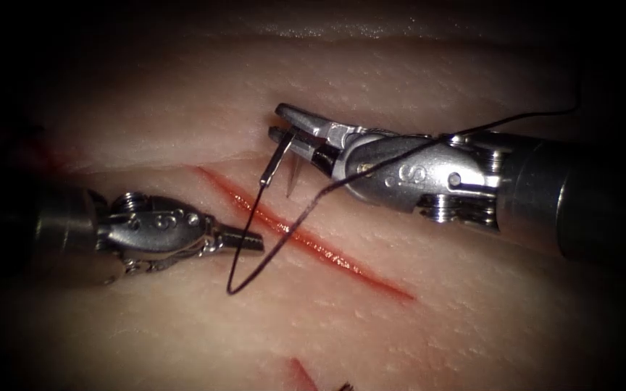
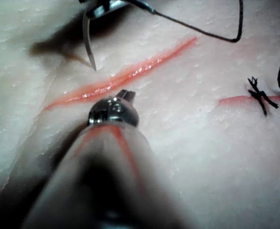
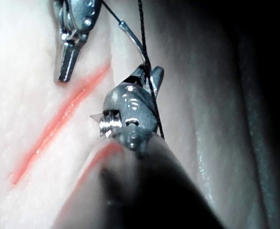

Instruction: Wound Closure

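Needle (image 1: 278, 163): clamped in your right tool (image 1: 293, 130), held clear above the tissue (image 1: 429, 304), not in it. The jaws grip it along the mid-curve; the swaged end hangs down to the left of them and the sharp tip (image 1: 290, 185) points down beside it, above the upper end of the cut (image 1: 306, 242). In the left wrist view the needle (image 2: 87, 40) curves down with its point just off the surface, on the far side of the cut (image 2: 125, 76).

Thread (image 1: 255, 268): runs from the swaged end down across the cut, hangs in a loop above the tissue, then climbs back over your right tool's wrist and off to the upper right. In the right wrist view the thread (image 3: 147, 62) lies across the right tool (image 3: 147, 76).

Your left tool (image 1: 251, 241): low on the left side of the cut, tip reaching toward it, jaws together and holding nothing. The thread crosses in front of its tip in the endoscope view but is well clear of it. It also shows in the right wrist view (image 3: 66, 64), jaws closed, tip near the cut (image 3: 58, 124).

Red fluid (image 1: 342, 261) lines the cut. In the left wrist view, knotted thread ends (image 2: 261, 95) sit at a second red line well apart from the cut.
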Robot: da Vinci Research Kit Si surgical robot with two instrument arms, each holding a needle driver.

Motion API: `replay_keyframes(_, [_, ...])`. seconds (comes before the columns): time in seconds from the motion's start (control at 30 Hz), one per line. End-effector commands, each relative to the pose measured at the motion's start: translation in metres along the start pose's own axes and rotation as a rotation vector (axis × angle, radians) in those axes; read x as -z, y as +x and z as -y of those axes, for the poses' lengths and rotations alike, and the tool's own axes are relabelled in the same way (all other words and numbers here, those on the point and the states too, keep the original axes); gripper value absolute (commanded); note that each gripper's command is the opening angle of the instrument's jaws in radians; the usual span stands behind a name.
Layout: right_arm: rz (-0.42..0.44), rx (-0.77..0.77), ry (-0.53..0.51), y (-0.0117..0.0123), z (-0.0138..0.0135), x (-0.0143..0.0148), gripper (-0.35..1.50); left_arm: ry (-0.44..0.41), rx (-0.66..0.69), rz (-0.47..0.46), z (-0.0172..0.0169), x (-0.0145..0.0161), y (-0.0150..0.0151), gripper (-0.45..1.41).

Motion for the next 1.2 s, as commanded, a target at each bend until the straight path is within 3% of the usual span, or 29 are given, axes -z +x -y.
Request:
replay_keyframes(0.03, [0.001,0.003,0.007,-0.0004,0.0000,-0.0011,-0.35,-0.001,-0.001,-0.002,0.0001,-0.0006,0.0002,-0.03])
replay_keyframes(0.4, [0.037,0.031,0.033,-0.0026,0.0034,-0.0016,-0.35,-0.011,0.001,-0.001,0.0002,0.0001,-0.0001,-0.05])
replay_keyframes(0.6, [0.046,-0.009,0.045,-0.0047,0.0073,-0.0019,-0.35,-0.014,0.001,-0.002,0.0004,0.0004,0.0000,-0.06])
replay_keyframes(1.2, [0.062,-0.053,0.059,-0.0067,0.0103,-0.0022,-0.35,-0.018,-0.003,-0.001,0.0003,0.0007,-0.0004,-0.15])
